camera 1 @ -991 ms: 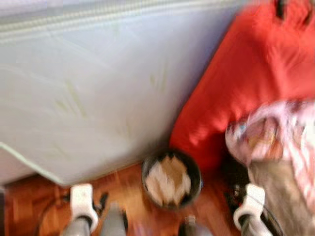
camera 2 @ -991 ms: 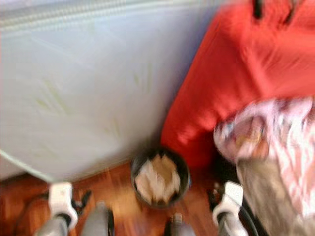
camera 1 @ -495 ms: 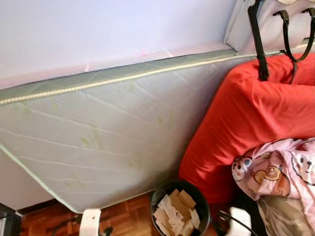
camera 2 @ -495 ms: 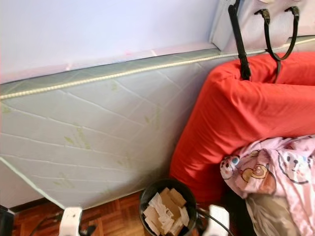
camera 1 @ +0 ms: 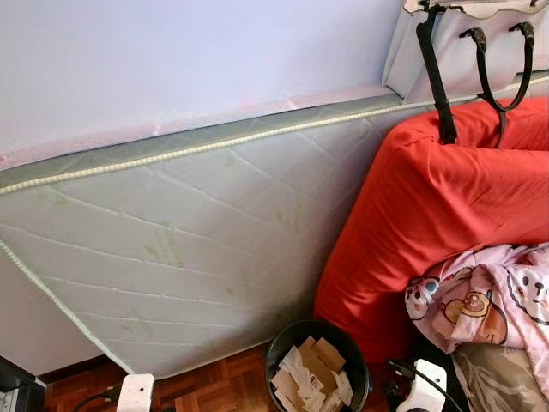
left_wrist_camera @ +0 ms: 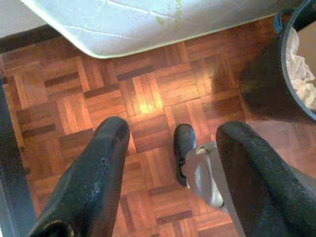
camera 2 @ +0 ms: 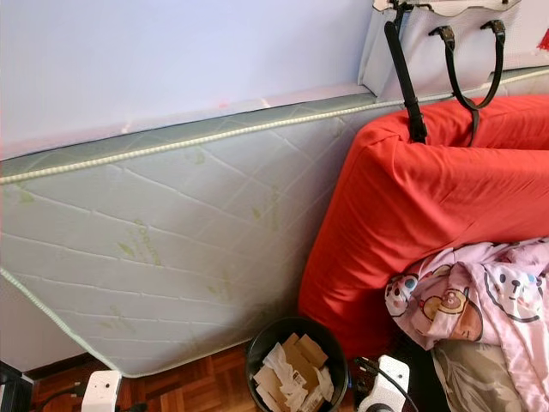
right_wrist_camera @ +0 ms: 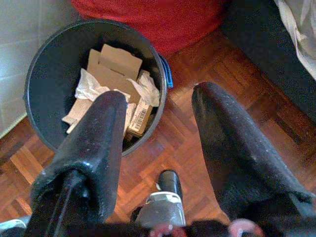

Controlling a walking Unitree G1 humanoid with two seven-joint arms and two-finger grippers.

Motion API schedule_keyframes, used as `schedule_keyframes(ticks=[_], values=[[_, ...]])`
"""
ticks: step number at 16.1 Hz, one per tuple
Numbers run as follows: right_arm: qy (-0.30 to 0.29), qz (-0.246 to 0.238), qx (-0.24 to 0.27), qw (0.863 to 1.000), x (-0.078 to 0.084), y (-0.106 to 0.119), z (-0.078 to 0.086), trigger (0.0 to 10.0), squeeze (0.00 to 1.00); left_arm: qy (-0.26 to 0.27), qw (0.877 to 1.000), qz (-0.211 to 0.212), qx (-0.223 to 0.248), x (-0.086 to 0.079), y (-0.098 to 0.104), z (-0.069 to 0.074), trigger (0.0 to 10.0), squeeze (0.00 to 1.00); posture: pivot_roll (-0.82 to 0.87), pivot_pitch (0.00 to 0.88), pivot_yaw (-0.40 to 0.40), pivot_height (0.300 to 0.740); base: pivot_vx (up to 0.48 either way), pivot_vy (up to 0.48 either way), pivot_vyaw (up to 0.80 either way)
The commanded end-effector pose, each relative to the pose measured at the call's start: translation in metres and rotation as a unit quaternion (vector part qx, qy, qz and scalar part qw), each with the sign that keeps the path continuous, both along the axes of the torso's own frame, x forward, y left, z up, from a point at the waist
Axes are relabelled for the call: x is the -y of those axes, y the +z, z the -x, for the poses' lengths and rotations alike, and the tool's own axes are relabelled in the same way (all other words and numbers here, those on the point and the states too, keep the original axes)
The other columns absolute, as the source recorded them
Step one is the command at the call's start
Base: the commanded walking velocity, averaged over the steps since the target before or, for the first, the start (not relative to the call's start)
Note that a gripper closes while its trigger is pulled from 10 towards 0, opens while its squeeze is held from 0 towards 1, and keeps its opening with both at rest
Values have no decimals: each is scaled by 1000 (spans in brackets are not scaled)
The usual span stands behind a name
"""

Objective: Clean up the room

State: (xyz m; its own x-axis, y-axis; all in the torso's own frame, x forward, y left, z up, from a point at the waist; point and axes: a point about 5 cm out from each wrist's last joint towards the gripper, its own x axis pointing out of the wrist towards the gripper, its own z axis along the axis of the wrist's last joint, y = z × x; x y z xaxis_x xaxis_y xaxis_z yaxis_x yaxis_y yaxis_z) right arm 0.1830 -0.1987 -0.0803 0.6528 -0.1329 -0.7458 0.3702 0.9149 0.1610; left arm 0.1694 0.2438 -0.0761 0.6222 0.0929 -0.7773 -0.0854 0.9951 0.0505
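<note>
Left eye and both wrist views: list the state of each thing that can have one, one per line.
black bin: upright, holding cardboard and crumpled paper.
mattress: on edge, leaning against the wall.
handbag: straps hanging over the red mattress.
pink blanket: crumpled.
left gripper: open, empty.
right gripper: open, empty.

The left hand (left_wrist_camera: 170,173) has two long black fingers (left_wrist_camera: 91,182) with a matte, slightly speckled, dusty surface; they are thick, rounded at the tips and widen toward the wrist. The right hand (right_wrist_camera: 158,133) has the same pair of black fingers (right_wrist_camera: 94,153), faintly flecked with pale scuffs. Below each hand a silver-grey leg ends in a glossy black foot (left_wrist_camera: 183,143), and the other foot (right_wrist_camera: 168,181) looks alike. From the head, each arm shows a white rounded wrist housing (camera 1: 135,393), the right housing (camera 1: 426,386) with a black cable (camera 1: 403,371) looping to it.
</note>
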Motion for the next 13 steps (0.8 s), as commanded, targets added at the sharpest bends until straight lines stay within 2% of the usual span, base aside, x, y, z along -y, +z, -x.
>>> schedule_keyframes(ticks=[1, 2, 4, 5, 7, 8, 12, 13], values=[[-26, -1, -11, 1000, 7, -3, 8, 10000, 0, 4, 1000, 6, -6, 4, -3, 5, 10000, 0, -39, 0, -18, 740, 0, 0, 0], [-32, 1, -24, 999, 9, -7, 17, 10000, 0, 8, 1000, 9, -11, 5, -6, 10, 10000, 0, -37, 0, -31, 740, 0, 0, 0], [-31, 3, -36, 999, 10, -10, 25, 10000, 0, 13, 1000, 12, -18, 6, -8, 15, 10000, 0, -35, 0, -40, 740, 0, 0, 0], [-22, 5, -42, 999, 9, -11, 26, 10000, 0, 15, 1000, 13, -21, 6, -9, 17, 10000, 0, -38, 0, -38, 740, 0, 0, 0], [-11, 8, -45, 999, 8, -11, 28, 10000, 0, 1, 1000, 20, -14, 20, -11, 16, 10000, 0, -83, 0, -18, 740, 0, 0, 0], [-10, 8, -45, 999, 7, -12, 28, 10000, 0, -4, 1000, 19, -13, 22, -12, 16, 10000, 0, -101, 0, -7, 740, 0, 0, 0], [0, 7, -54, 999, 2, -14, 30, 10000, 0, 6, 1000, 17, -13, 18, -12, 18, 10000, 0, -74, 0, -14, 740, 0, 0, 0], [-1, 4, -54, 999, 0, -14, 30, 10000, 0, 8, 1000, 17, -13, 18, -12, 20, 10000, 0, -63, 0, -15, 740, 0, 0, -694]])
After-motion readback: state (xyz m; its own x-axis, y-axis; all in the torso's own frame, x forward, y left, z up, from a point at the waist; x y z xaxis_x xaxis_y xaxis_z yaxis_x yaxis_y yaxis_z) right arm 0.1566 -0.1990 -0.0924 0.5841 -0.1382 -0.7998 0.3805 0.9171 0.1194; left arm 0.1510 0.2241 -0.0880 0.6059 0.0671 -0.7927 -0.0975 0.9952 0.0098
